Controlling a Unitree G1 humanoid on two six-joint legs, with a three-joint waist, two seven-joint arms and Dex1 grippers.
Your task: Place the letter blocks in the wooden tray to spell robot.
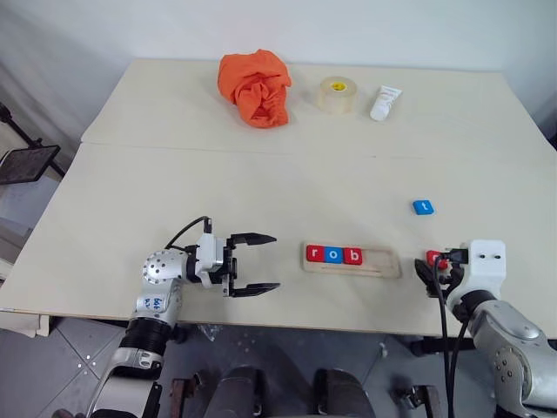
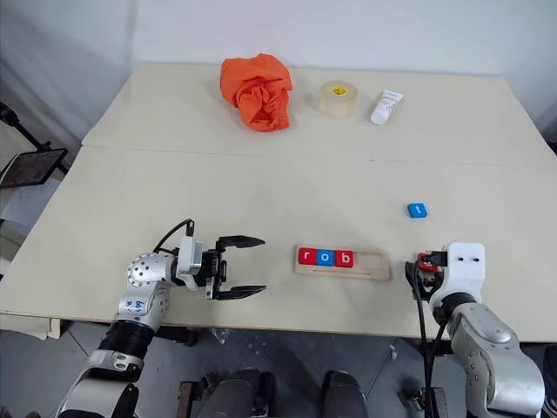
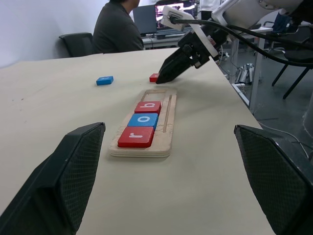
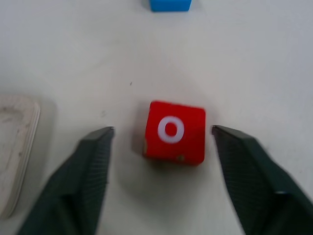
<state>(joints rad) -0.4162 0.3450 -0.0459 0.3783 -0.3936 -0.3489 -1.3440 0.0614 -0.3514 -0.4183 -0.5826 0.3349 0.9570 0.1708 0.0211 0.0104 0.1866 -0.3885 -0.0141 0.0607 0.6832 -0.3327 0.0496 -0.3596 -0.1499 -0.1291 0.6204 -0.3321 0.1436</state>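
Right jaws (image 4: 159,142) stand wide apart, straddling the red "o" block (image 4: 174,132) with a gap on each side; nothing gripped, and the block lies flat on the worktop (image 1: 261,187). In the head view this block sits just off the right end of the wooden tray (image 1: 352,260), at about 3 o'clock from it. The tray holds red "r" (image 1: 314,253), blue "o" (image 1: 333,254) and red "b" (image 1: 352,255) touching in a row at its left end; the right part is bare wood. Blue "t" block (image 1: 423,206) lies at about 1 o'clock from the tray, well apart. Left jaws (image 1: 252,263) are spread open and empty, pointing at the tray from its 9 o'clock side. Far edge at 12 o'clock: orange cloth (image 1: 256,85), tape roll (image 1: 336,94), white tube (image 1: 385,102).
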